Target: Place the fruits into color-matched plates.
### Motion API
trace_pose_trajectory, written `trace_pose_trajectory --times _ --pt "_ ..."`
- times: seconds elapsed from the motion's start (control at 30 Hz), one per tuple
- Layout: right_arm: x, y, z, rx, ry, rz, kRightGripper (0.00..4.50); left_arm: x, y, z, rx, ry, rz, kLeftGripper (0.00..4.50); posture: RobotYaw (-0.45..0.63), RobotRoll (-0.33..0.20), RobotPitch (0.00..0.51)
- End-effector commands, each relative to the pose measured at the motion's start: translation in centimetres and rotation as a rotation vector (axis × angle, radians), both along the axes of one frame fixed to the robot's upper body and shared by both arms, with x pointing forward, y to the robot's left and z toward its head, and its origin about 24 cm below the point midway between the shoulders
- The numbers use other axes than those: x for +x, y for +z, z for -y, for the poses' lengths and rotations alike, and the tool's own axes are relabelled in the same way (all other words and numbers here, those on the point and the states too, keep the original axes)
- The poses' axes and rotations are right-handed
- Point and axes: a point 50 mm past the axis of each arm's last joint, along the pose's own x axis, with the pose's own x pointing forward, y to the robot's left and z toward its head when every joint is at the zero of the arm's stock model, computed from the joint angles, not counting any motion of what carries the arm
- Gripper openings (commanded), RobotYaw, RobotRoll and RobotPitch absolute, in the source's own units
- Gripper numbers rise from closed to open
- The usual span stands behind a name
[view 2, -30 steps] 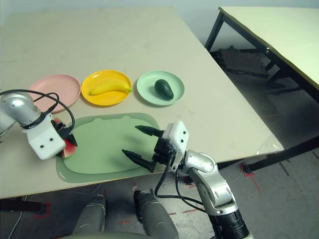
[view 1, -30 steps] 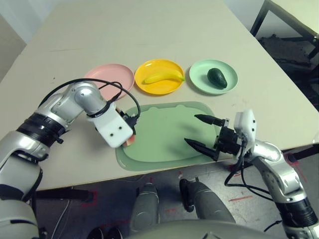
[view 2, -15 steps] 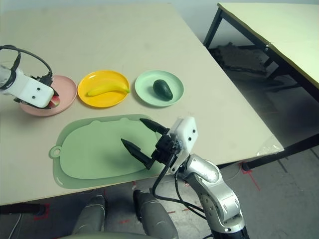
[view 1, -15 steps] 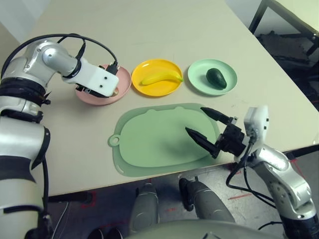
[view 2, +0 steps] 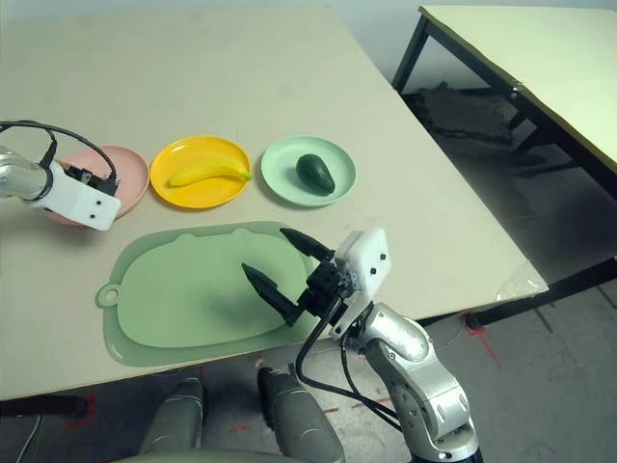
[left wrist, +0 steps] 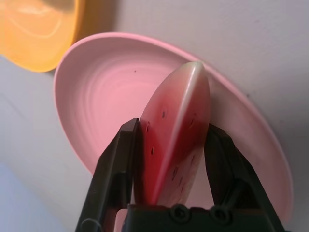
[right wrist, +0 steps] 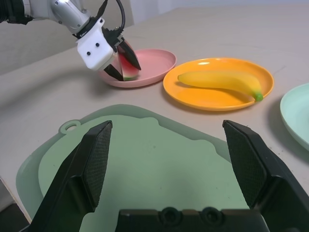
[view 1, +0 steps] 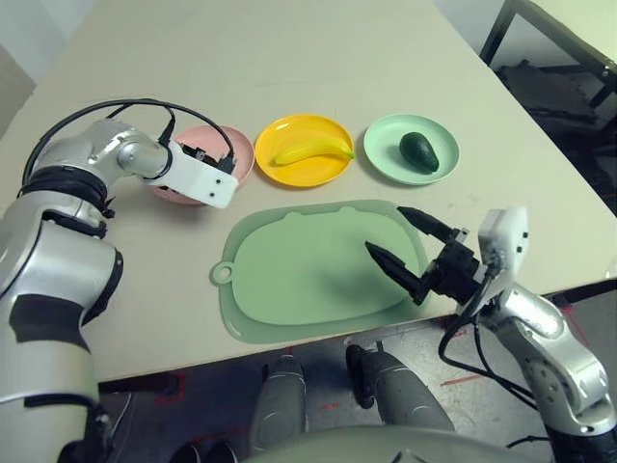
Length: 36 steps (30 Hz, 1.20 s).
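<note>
A pale green mat [view 1: 308,275] lies on the beige table [view 1: 289,58]; a second table [view 2: 540,58] stands nearby.

We see a glossy, smooth plastic pink plate [left wrist: 96,87] and a shiny watermelon wedge [left wrist: 176,130], a matt beige tabletop [view 1: 289,58], a soft-looking matt pale green mat [view 1: 308,275], and brushed silver metal forearms [view 1: 92,154].

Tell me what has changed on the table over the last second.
The left hand carried the watermelon wedge from the near left edge of the green mat away to the pink plate, where the wedge now sits between its fingers. The right hand stayed open over the mat. Banana and avocado stayed in their plates.
</note>
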Motion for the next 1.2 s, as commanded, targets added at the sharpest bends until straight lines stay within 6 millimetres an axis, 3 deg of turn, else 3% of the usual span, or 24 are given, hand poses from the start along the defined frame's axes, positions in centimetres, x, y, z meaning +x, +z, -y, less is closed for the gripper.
trace_pose_trajectory --times 0.03,0.1,0.27,0.4,0.5,0.57,0.73,0.83,0.97,1.1,1.2 --pt "-0.3 -0.2 0.2 -0.016 0.0 0.001 4.5 -0.2 -0.9 -0.3 0.021 0.013 -0.032 3.82 -0.11 0.0 0.172" --pt "-0.2 -0.3 0.3 -0.016 0.002 -0.006 4.5 -0.2 -0.6 -0.5 0.021 0.016 -0.022 4.49 -0.11 0.0 0.171" --pt "1.0 -0.6 1.4 -0.046 -0.08 0.007 4.5 -0.3 1.1 -1.0 0.023 0.017 0.023 4.49 -0.08 0.0 0.171" --pt "3.9 -0.1 5.3 -0.035 -0.364 0.074 4.5 -0.9 3.4 -1.2 -0.053 -0.004 0.046 4.49 -0.07 0.0 0.171" --pt "5.3 0.1 8.8 -0.025 -0.529 0.084 4.5 -2.0 4.7 -2.2 -0.222 0.021 0.046 4.49 -0.06 0.0 0.177" --pt "6.0 0.1 10.6 -0.051 -0.572 0.064 4.5 -3.1 5.2 -3.1 -0.433 0.067 0.051 4.49 -0.06 0.0 0.181" --pt "7.3 0.5 13.2 -0.08 -0.594 0.045 4.5 -7.3 5.6 -4.4 -0.853 0.192 0.071 4.49 -0.02 0.0 0.19" --pt "7.9 0.6 13.9 -0.063 -0.591 0.053 4.5 -10.1 4.7 -4.5 -1.079 0.315 0.105 4.49 0.01 0.0 0.192" --pt "8.4 0.4 15.1 -0.007 -0.612 0.063 4.5 -13.7 0.9 -4.5 -1.353 0.512 0.167 4.49 0.05 0.0 0.195" --pt "8.4 0.7 15.5 -0.003 -0.62 0.088 4.5 -16.0 -2.3 -4.9 -1.604 0.704 0.26 4.49 0.06 0.0 0.198" --pt "8.5 1.2 15.4 -0.008 -0.606 0.084 4.5 -16.6 -3.7 -5.9 -1.691 0.821 0.334 4.49 0.06 0.0 0.201"
